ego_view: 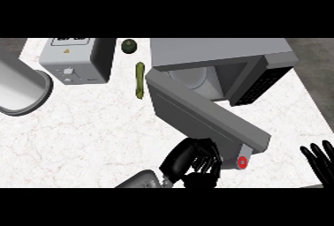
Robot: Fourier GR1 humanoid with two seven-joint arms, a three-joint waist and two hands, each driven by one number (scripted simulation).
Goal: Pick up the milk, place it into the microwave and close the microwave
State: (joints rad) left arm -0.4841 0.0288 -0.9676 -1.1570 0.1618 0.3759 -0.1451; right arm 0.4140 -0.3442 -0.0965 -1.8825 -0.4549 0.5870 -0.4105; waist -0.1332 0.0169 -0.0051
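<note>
nearest, at the lower edge, the left hand (pixel 192 164) is curled with fingers bent against the outer end of the microwave door (pixel 209 119); whether it grips anything i cannot tell, since the hand hides what lies under it; the right hand (pixel 321 161) rests with fingers spread at the lower right corner; the milk shows nowhere, so it may be behind the door or already inside; a carton would likely be light, stiff-sided and somewhat slippery, best taken round its middle; farther off, the microwave (pixel 222 53) stands with its door swung wide, hiding most of the cavity; beyond, a toaster (pixel 73 59).
</note>
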